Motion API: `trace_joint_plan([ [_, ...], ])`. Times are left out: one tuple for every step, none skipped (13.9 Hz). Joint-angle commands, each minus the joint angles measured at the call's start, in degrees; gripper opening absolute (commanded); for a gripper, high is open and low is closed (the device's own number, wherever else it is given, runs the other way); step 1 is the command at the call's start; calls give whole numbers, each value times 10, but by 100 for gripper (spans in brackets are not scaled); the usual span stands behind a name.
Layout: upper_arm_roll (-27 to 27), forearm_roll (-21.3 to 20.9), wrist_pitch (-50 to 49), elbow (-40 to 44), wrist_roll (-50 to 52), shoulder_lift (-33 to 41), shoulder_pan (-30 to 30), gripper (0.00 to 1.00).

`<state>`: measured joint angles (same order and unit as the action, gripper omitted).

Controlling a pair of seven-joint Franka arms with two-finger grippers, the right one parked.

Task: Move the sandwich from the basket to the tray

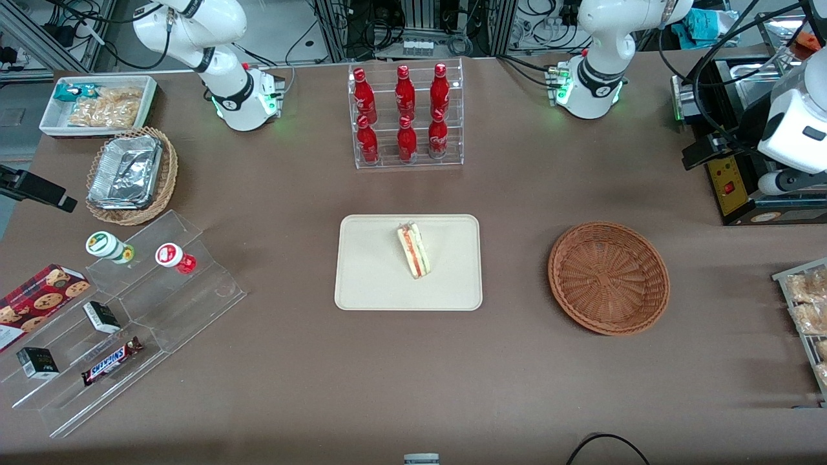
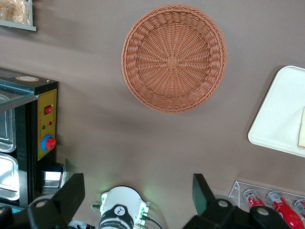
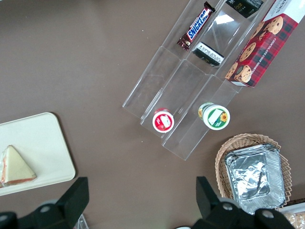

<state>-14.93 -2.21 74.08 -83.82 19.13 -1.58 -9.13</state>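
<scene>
The sandwich (image 1: 413, 250), a white triangular wedge with red and green filling, lies on the cream tray (image 1: 368, 271) at the table's middle. It also shows in the right wrist view (image 3: 14, 167), and its edge shows in the left wrist view (image 2: 302, 129) on the tray (image 2: 281, 119). The round reddish-brown basket (image 1: 608, 278) sits empty beside the tray, toward the working arm's end. My left gripper (image 2: 137, 191) is open and empty, held high above the table near that end, with the basket (image 2: 174, 57) below it. Its white hand (image 1: 798, 126) shows above the basket's side of the table.
A clear rack of red bottles (image 1: 406, 116) stands farther from the front camera than the tray. A black machine (image 1: 730, 174) and a wire rack of pastries (image 1: 807, 303) flank the basket. Acrylic steps with snacks (image 1: 129, 310), a foil-lined tan basket (image 1: 132, 174) and a white bin (image 1: 97, 103) lie toward the parked arm's end.
</scene>
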Motion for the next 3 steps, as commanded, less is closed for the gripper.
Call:
trace_joint_plan([
  [-11,-19,20,3,-1,2,-11,100],
  [-11,-20,46,4,-6,0,-12,100],
  [-11,-27,61,4,-16,-10,-9,100],
])
